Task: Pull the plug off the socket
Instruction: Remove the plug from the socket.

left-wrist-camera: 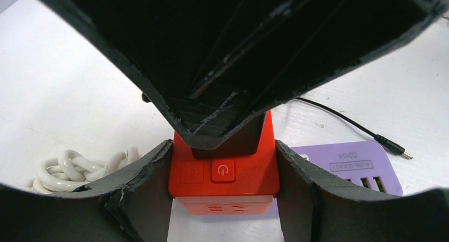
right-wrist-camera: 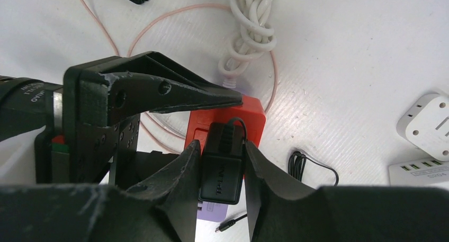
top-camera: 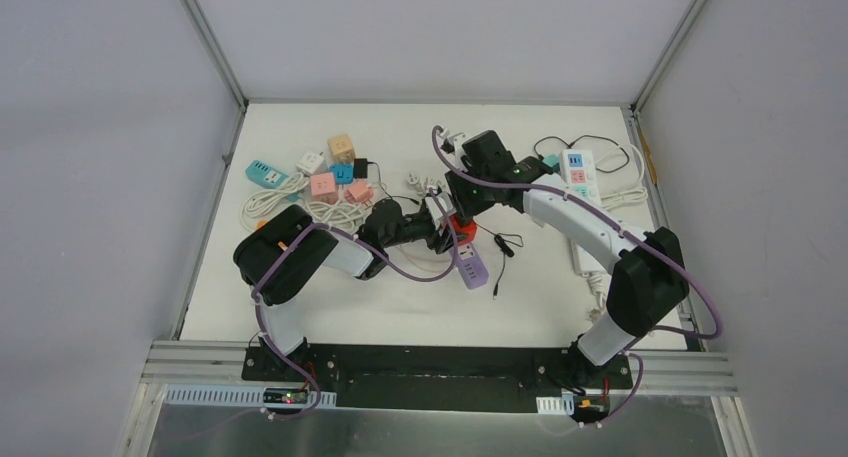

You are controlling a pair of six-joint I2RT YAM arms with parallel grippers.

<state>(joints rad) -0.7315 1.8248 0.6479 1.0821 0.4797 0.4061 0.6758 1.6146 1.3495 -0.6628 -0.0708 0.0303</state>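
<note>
The orange cube socket (left-wrist-camera: pixel 224 173) with a power button is held up above the table, and my left gripper (left-wrist-camera: pixel 223 165) is shut on its two sides. A black plug adapter (right-wrist-camera: pixel 225 170) sits on the socket's top face (right-wrist-camera: pixel 249 112). My right gripper (right-wrist-camera: pixel 222 162) is shut on that plug, one finger on each side. In the top view both grippers meet at the socket (top-camera: pixel 462 227) mid-table, the left gripper (top-camera: pixel 438 233) coming from the left and the right gripper (top-camera: pixel 455 202) from above. The plug's pins are hidden.
A purple power strip (left-wrist-camera: pixel 349 165) lies right in front of the socket. A bundled white cable (left-wrist-camera: pixel 79 168) and a thin black lead with a jack (left-wrist-camera: pixel 392 146) lie nearby. Coloured cube sockets (top-camera: pixel 330 177) are piled at the back left, and white power strips (top-camera: pixel 580 177) lie at the back right.
</note>
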